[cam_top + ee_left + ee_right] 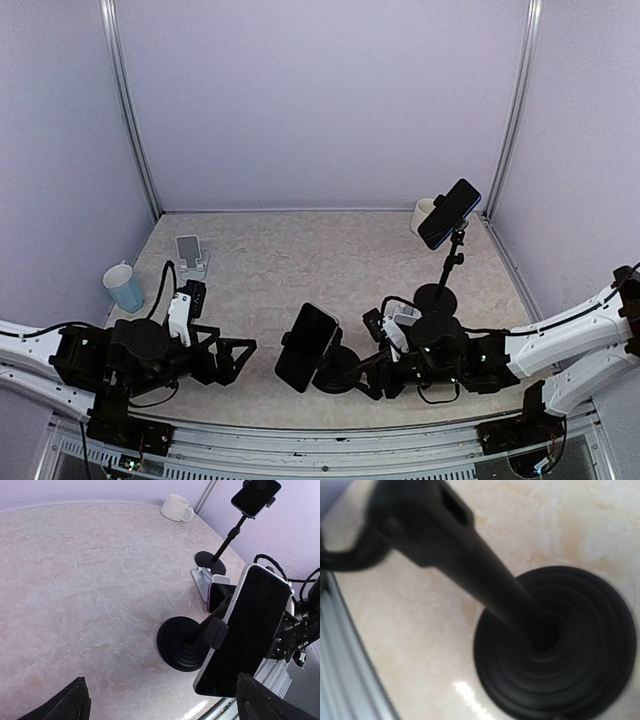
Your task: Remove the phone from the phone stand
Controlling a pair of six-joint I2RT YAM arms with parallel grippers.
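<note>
A black phone (307, 345) (250, 625) sits tilted in the clamp of a black phone stand with a round ribbed base (338, 371) (182, 645) (555, 645) near the table's front edge. My left gripper (240, 358) (167, 705) is open just left of the phone, its fingertips (75, 700) wide apart and touching nothing. My right gripper (372, 380) is low at the right side of the stand's base. The right wrist view is filled by the base and the sloping stem (470, 555), with no fingers in it, so its jaws cannot be judged.
A second phone (449, 213) (255, 495) sits on a tall stand at the back right, beside a white mug (425, 215) (176, 507). A small white stand (190, 252) stands at the back left, near a blue cup (124, 288). Another white stand (402, 325) (215, 587) is by the right arm.
</note>
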